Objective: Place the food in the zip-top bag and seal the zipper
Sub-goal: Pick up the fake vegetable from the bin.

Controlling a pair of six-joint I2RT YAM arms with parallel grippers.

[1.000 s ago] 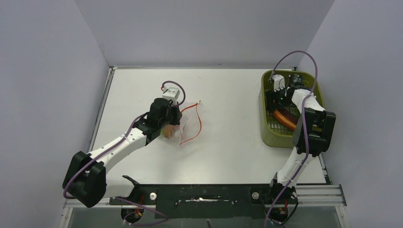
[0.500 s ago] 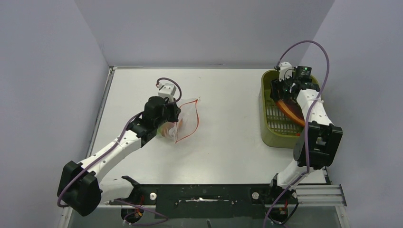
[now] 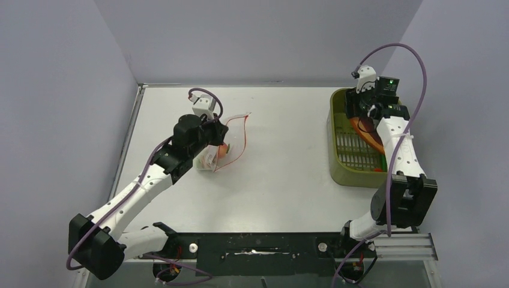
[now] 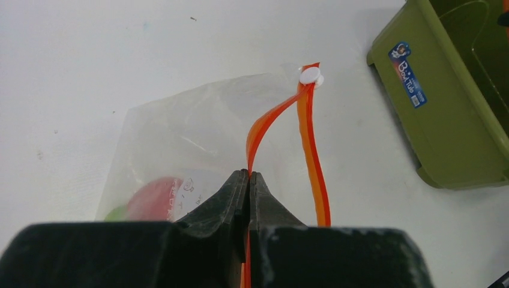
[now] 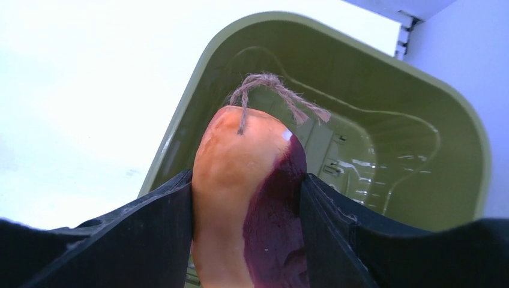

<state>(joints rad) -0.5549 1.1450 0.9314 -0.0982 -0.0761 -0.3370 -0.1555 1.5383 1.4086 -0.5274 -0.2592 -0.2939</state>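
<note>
The zip-top bag (image 3: 235, 133) (image 4: 180, 126) lies left of the table's middle, a clear pouch with its mouth gaping. My left gripper (image 3: 219, 135) (image 4: 248, 175) is shut on one strand of the red-orange zipper (image 4: 264, 126). The other strand bows away to the right, up to a white slider (image 4: 310, 75). Through the plastic show a pink-red ball (image 4: 153, 198) and a bit of green food (image 4: 114, 213). My right gripper (image 3: 362, 115) (image 5: 247, 177) hangs over the far end of the tub, shut on an orange and dark-red food piece (image 5: 234, 144) with a twine loop on top.
The olive-green tub (image 3: 335, 162) (image 5: 420, 150) (image 4: 432, 120) stands at the right edge of the table with more orange food (image 3: 373, 144) on its slotted floor. Grey walls close in the table on three sides.
My right gripper has risen out of the tub toward its far end, carrying the food piece. My left arm has drawn the bag's zipper strand straight up.
</note>
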